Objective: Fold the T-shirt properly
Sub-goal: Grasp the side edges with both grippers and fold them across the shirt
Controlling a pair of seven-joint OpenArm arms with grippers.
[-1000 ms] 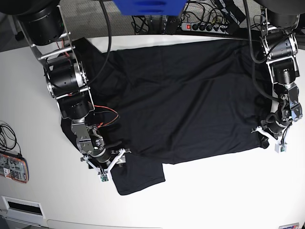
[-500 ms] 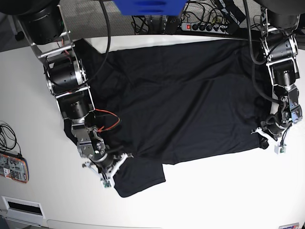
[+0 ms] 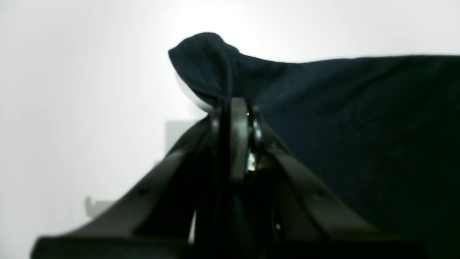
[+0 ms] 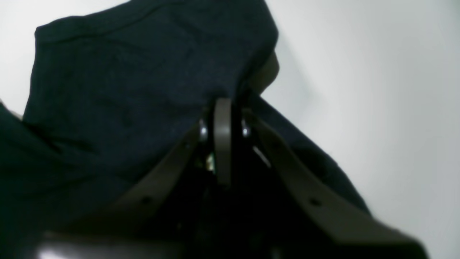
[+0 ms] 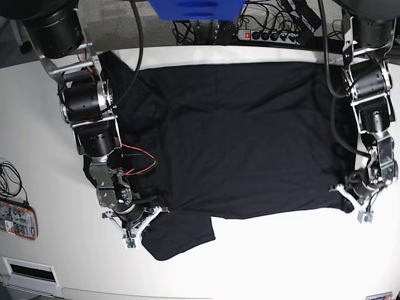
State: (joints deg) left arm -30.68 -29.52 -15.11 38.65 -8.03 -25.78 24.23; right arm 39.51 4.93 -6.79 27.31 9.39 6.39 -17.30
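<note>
The black T-shirt [image 5: 237, 137] lies spread flat on the white table [image 5: 281, 256]. The left claw [image 5: 347, 199] is pinched tight on its hem corner; the right claw [image 5: 142, 222] is clamped on fabric beside its sleeve [image 5: 181, 234].

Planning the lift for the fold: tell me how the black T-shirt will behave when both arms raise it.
The T-shirt will probably hang limp: in the left wrist view its pinched corner already droops over the left gripper. It looks thin and light. The middle will likely sag and drag between the left gripper and the right gripper.
</note>
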